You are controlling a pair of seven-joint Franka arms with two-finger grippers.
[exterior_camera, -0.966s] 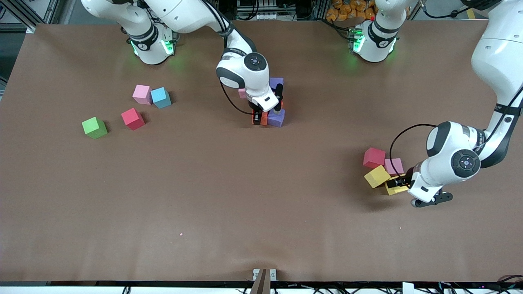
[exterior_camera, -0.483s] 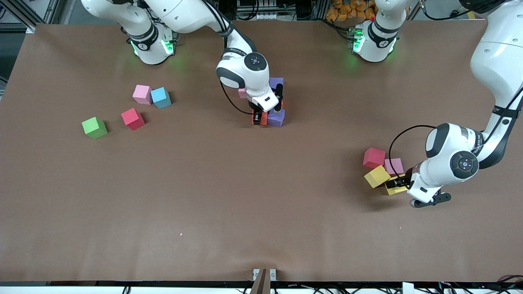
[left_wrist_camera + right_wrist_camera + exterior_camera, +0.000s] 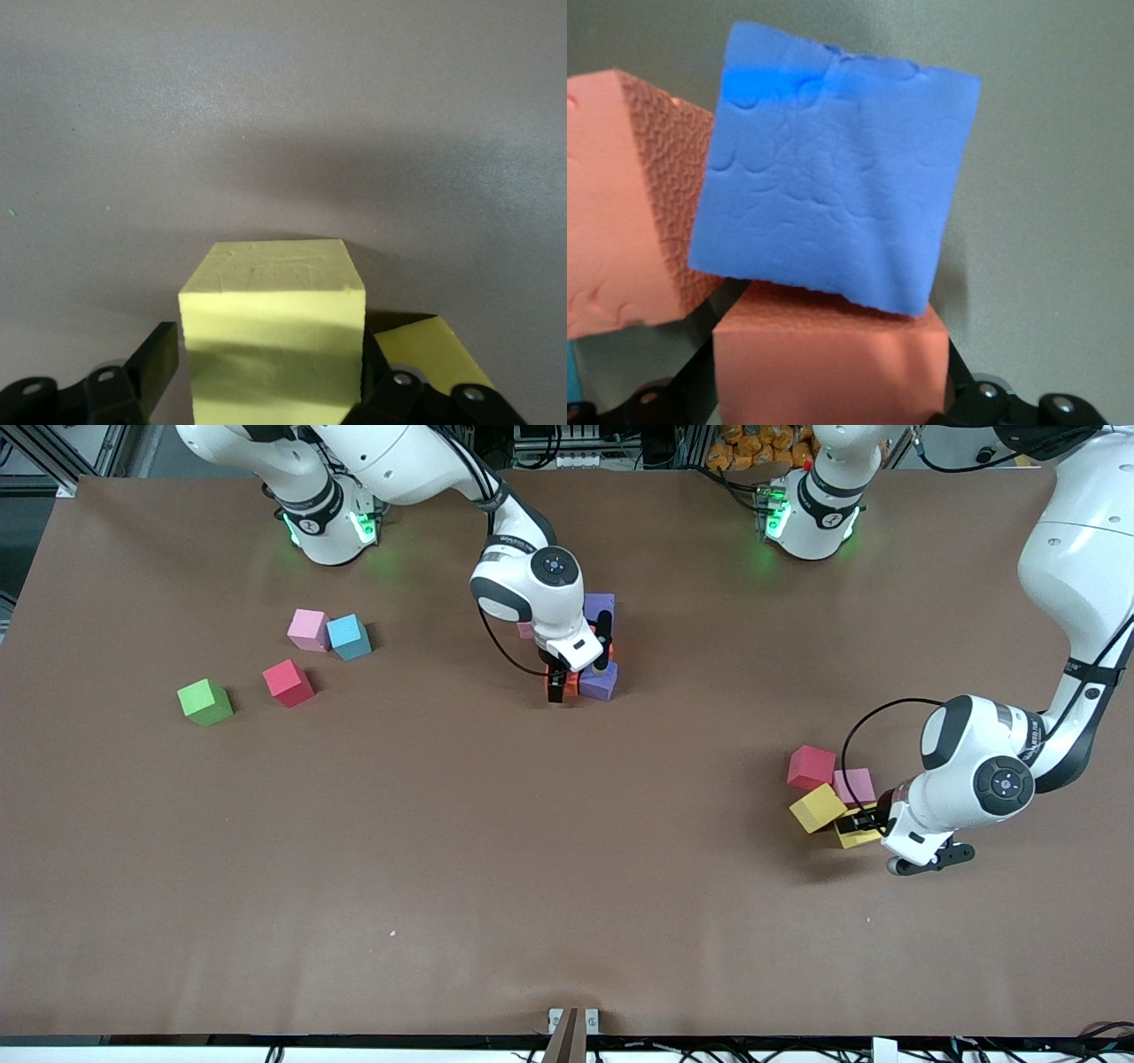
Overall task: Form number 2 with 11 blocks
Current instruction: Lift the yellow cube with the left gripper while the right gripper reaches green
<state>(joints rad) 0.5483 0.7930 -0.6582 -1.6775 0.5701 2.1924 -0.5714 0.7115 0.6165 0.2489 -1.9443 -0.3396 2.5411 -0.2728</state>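
My right gripper (image 3: 569, 685) is open around an orange block (image 3: 572, 683) set down beside a purple block (image 3: 601, 682), in a small cluster of blocks mid-table. My right hand hides most of that cluster; another purple block (image 3: 601, 605) and a pink one (image 3: 525, 630) show past it. In the right wrist view the orange block (image 3: 828, 363) sits between my fingers, against the purple block (image 3: 833, 177) and another orange block (image 3: 620, 195). My left gripper (image 3: 858, 826) is closing around a yellow block (image 3: 270, 292) on the table.
Beside the yellow block between my left fingers lie a second yellow block (image 3: 817, 808), a pink one (image 3: 854, 786) and a red one (image 3: 811, 767). Toward the right arm's end lie loose pink (image 3: 308, 630), blue (image 3: 348, 637), red (image 3: 288, 683) and green (image 3: 205, 701) blocks.
The right hand has shifted slightly over the cluster, with the orange block still between its fingers. The left arm has shifted slightly. The blocks stay put.
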